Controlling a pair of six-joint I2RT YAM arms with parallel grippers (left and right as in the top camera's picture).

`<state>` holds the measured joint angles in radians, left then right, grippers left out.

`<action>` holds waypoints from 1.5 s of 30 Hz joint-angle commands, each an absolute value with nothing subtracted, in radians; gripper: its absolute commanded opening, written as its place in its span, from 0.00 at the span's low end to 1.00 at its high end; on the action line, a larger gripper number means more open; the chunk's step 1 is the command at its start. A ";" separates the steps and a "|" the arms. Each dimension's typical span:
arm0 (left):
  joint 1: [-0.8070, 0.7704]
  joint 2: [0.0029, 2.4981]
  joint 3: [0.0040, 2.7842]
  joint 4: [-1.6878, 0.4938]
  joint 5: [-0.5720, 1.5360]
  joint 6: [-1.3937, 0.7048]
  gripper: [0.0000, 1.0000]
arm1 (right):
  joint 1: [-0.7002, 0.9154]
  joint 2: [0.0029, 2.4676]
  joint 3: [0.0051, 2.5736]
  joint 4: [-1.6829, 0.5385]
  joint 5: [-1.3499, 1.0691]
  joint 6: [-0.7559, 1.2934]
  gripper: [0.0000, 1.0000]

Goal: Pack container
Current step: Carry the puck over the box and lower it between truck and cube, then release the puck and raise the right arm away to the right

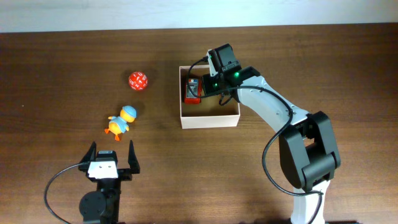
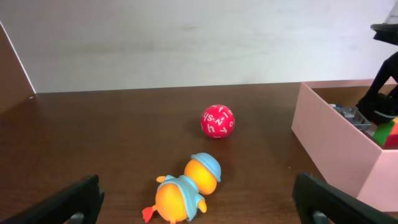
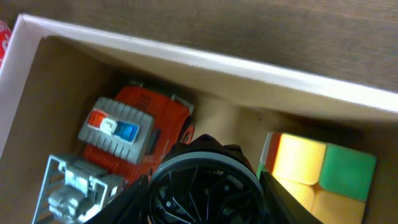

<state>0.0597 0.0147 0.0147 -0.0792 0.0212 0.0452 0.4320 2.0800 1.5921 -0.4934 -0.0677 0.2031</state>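
Left gripper, wooden table, pale wall

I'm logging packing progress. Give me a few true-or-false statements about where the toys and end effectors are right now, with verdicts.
1. The red ball with white lettering lies inside the white-walled square cardboard container. False: it sits on the brown wooden table, left of the container.
2. The left end effector is open and empty. True.
3. The orange duck toy with a blue cap is already packed. False: it lies on the table, between the ball and the left end effector.
4. An orange-red toy vehicle is inside the container. True.
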 commanded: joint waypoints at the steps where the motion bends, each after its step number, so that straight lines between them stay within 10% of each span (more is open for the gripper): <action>1: 0.065 0.007 0.009 -0.081 0.019 0.061 0.99 | 0.437 2.085 1.608 -0.478 -0.039 0.207 0.45; 45: 0.065 0.007 0.009 -0.081 0.019 0.061 0.99 | 0.435 2.153 1.608 -0.463 -0.028 0.207 0.46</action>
